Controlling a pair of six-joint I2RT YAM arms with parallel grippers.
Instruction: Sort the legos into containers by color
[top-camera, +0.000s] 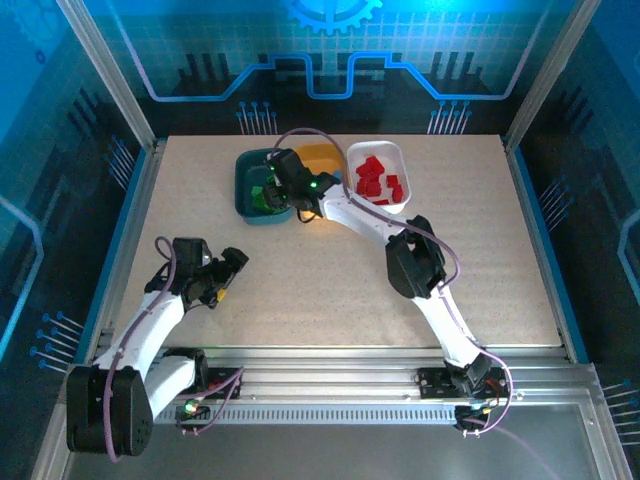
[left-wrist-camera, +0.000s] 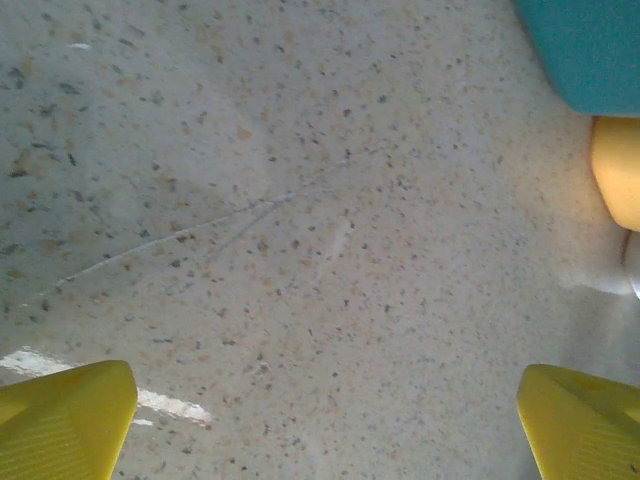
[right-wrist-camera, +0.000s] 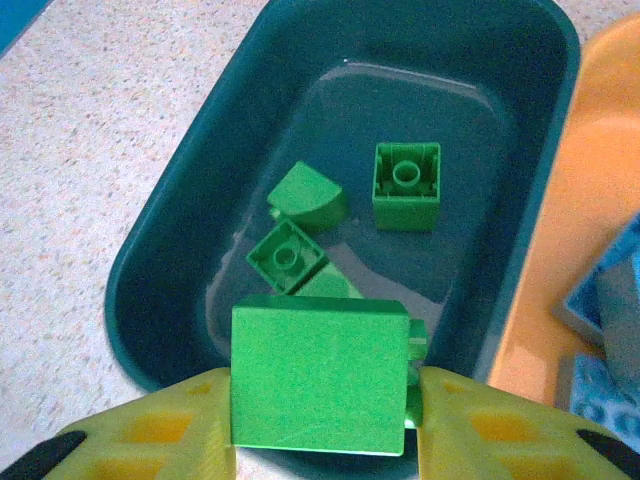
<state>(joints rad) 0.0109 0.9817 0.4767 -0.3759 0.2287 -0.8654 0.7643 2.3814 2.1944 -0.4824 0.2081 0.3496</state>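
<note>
The left end effector (top-camera: 232, 262) hung low over the worktop (top-camera: 330, 290), its two yellow fingers (left-wrist-camera: 60, 420) spread wide with nothing held; in the left wrist view only bare speckled surface lay between them. Well ahead of it and to its right, a corner of the dark teal tray (left-wrist-camera: 590, 50) showed, with an edge of the orange-yellow tray (left-wrist-camera: 618, 170) just beside that. The right end effector (right-wrist-camera: 320, 440) was closed on a green brick (right-wrist-camera: 318, 372), which sat clamped flat-side-up between its fingers (right-wrist-camera: 150, 435). It hovered over the near end of the dark teal tray (right-wrist-camera: 160, 250). Directly beyond the held brick, on the tray floor, lay the loose green bricks (right-wrist-camera: 287, 257): one square piece hollow-side-up just ahead, a rounded piece slightly farther to the left, and another square one farther off to the right, all apart from the fingers. To the right of this end effector the orange-yellow tray (right-wrist-camera: 545, 280) stood against the teal one, with light blue bricks (right-wrist-camera: 610, 290) lying inside it. In the top view the right end effector (top-camera: 272, 190) reached over the teal tray (top-camera: 243, 185), the orange-yellow tray (top-camera: 320, 155) lay just past it, and farther to its right the white tray (top-camera: 375, 147) held a heap of red bricks (top-camera: 375, 180).
</note>
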